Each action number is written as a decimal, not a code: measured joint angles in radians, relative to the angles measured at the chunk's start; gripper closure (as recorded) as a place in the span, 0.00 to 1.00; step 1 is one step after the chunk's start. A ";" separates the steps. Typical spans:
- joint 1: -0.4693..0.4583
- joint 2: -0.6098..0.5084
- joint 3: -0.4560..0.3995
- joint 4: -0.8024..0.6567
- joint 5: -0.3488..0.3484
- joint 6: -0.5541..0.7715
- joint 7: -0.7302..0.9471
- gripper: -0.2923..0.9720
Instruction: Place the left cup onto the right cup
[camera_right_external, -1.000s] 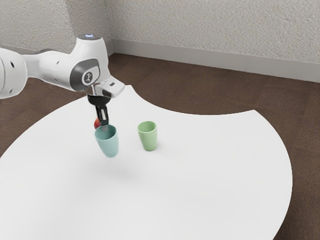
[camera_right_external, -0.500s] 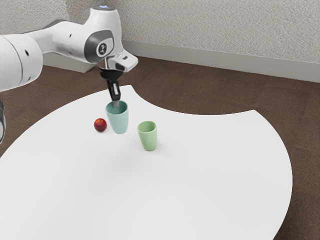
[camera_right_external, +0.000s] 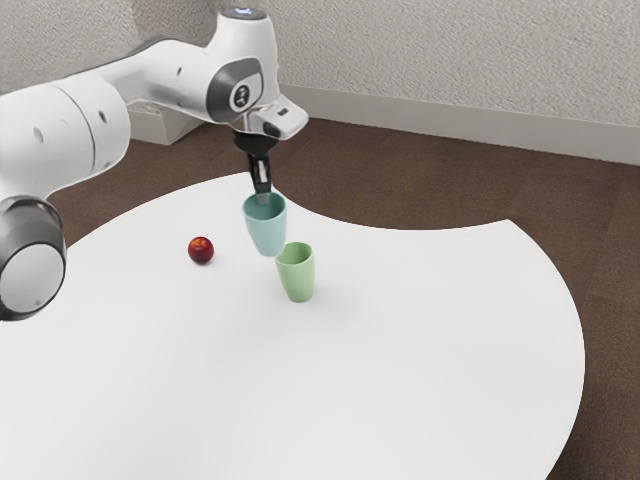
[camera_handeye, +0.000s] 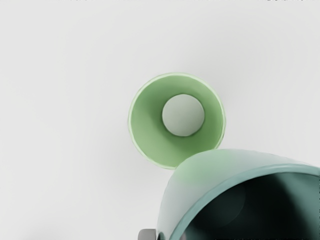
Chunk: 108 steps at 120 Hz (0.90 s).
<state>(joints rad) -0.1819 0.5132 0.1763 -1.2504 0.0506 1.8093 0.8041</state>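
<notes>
A teal cup hangs in the air above the white table, my gripper shut on its rim. It hovers just up and to the exterior view's left of the green cup, which stands upright on the table. In the wrist view the green cup is seen from above with its mouth open, and the teal cup held under my hand overlaps its near edge.
A small red ball lies on the table to the exterior view's left of the cups. Brown floor and a light wall lie beyond the table's curved far edge.
My arm has lifted the teal cup and carried it toward the exterior view's right, from beside the red ball to just above and beside the green cup.
</notes>
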 joint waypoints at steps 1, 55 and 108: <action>0.000 0.003 0.000 0.004 0.000 0.001 0.001 0.85; -0.007 0.115 0.005 0.132 -0.022 0.036 0.082 0.85; 0.006 0.186 0.014 0.132 -0.076 0.060 0.142 0.85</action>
<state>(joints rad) -0.1761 0.6988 0.1903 -1.1185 -0.0254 1.8698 0.9459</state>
